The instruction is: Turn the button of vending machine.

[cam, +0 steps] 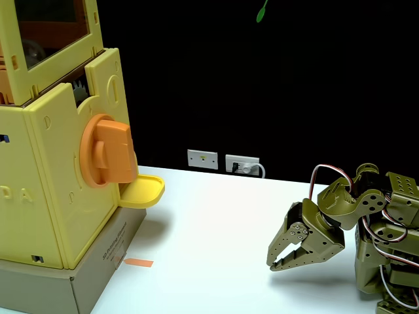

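The vending machine (52, 176), a big pale-yellow plastic box with an orange-tinted window on top and gear teeth showing, stands at the left of the fixed view on a grey cardboard base (78, 278). Its button (108, 152), a large round orange knob with a thick raised bar standing roughly upright, sticks out of the machine's right face. My olive-green gripper (277, 263) hangs low over the white table at the lower right, far from the button, pointing left and downward. Its jaws look shut with nothing between them.
A small yellow rounded tray (142, 190) juts out under the button. An orange tape strip (138, 263) lies on the table by the base. White wall sockets (222, 161) sit at the table's far edge against a black backdrop. White table stretches between the machine and the arm.
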Robot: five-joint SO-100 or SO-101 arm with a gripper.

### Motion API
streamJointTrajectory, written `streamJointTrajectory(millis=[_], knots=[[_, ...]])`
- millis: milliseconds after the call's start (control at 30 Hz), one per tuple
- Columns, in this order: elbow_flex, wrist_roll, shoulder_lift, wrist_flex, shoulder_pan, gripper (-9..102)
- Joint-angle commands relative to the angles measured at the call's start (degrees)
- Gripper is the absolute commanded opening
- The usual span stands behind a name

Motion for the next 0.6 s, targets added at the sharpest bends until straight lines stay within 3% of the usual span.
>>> streamJointTrajectory(millis=[0, 400, 567], knots=[[2.46, -1.76, 8.09, -0.88, 1.41, 0], [2.2, -2.11, 6.68, -0.97, 1.05, 0], [-1.58, -4.57, -6.77, -14.41, -1.14, 1]])
